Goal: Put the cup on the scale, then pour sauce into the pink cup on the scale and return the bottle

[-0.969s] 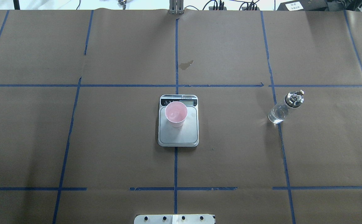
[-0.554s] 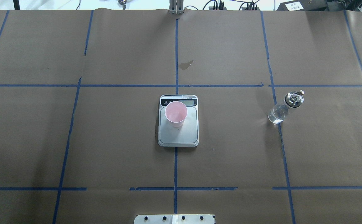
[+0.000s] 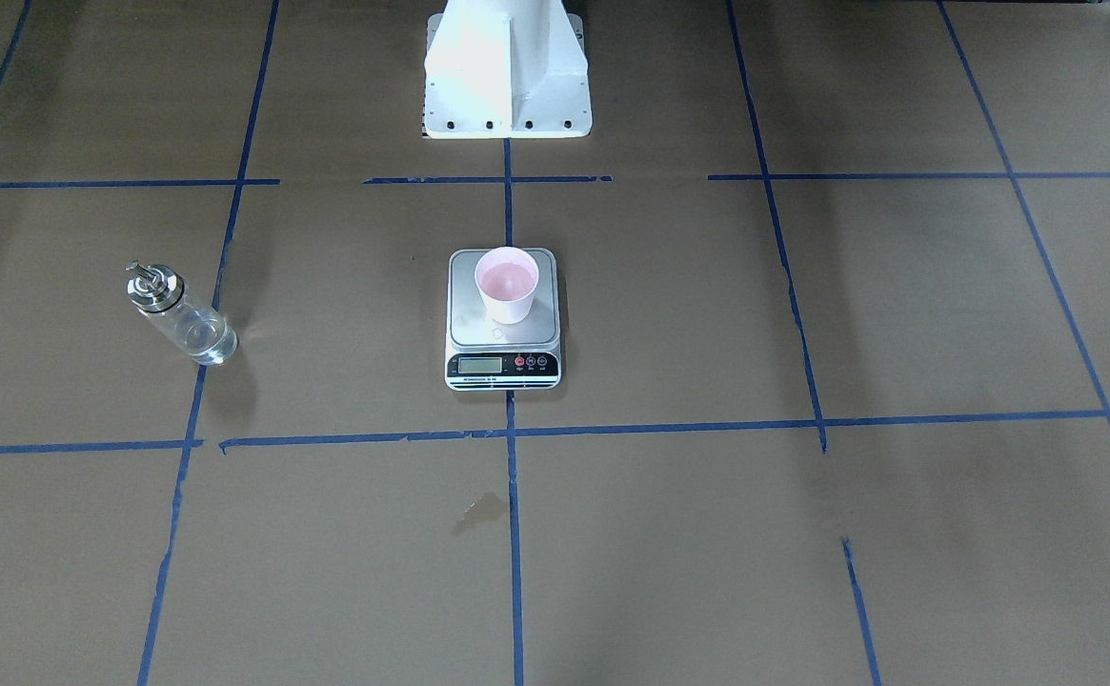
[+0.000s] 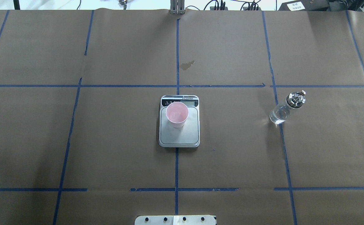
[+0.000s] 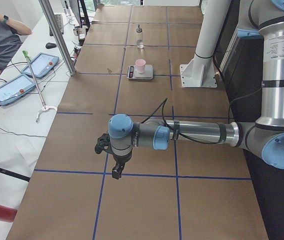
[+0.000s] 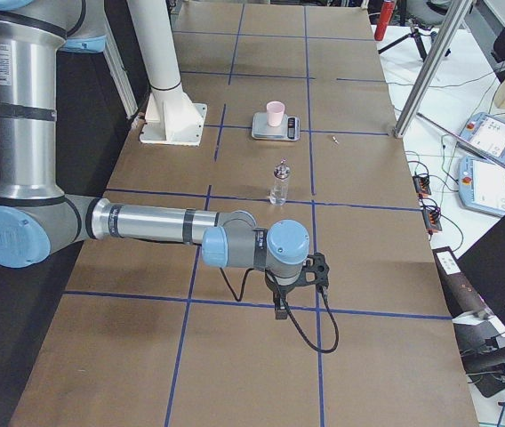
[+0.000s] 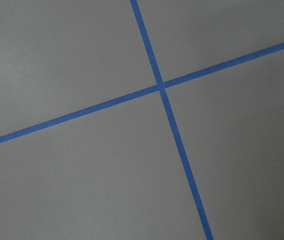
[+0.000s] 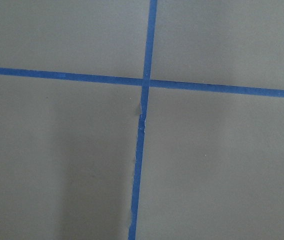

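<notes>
The pale pink cup [image 4: 177,114] stands upright on the back half of the scale [image 4: 179,136], close to its black display strip. The clear glass bottle [image 4: 283,110] with a silver spout cap stands upright on the table far to the right; colourless sauce [image 4: 278,116] shows low in it. The front-facing view has the cup [image 3: 507,284] on the scale [image 3: 465,326] and the bottle [image 3: 183,320] at left. My left gripper [image 5: 116,172] and right gripper [image 6: 279,311] show only in the side views, far from these things. I cannot tell whether either is open or shut.
Brown paper with a blue tape grid covers the table. A small dark stain [image 4: 187,65] lies beyond the scale. The white robot base [image 3: 507,71] stands in front of the scale. Tablets and cables [image 5: 32,70] lie on the side bench, where a person sits.
A pale glint inside the cup one second ago is gone. Cup, scale and bottle have not moved.
</notes>
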Robot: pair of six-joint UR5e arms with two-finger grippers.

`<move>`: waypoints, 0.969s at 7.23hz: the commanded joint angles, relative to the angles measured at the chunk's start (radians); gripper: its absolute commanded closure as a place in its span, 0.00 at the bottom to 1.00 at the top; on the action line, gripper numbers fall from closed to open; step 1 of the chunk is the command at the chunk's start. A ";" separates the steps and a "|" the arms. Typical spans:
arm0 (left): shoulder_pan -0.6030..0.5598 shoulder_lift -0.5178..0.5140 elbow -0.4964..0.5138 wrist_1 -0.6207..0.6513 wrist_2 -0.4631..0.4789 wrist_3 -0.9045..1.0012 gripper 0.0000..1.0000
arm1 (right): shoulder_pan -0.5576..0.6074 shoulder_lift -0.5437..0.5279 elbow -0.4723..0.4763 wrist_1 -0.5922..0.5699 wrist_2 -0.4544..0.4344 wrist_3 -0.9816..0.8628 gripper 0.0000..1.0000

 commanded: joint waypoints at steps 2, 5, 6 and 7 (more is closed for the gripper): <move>-0.003 0.001 0.001 0.001 0.000 0.001 0.00 | 0.002 0.008 0.018 0.002 -0.001 0.159 0.00; -0.006 -0.001 0.002 0.001 -0.002 -0.081 0.00 | 0.002 0.007 0.018 0.000 -0.007 0.162 0.00; -0.017 0.001 0.001 0.000 -0.005 -0.137 0.00 | 0.002 0.007 0.018 0.002 -0.008 0.214 0.00; -0.023 -0.002 0.001 -0.002 -0.006 -0.161 0.00 | 0.002 0.007 0.020 0.002 -0.008 0.236 0.00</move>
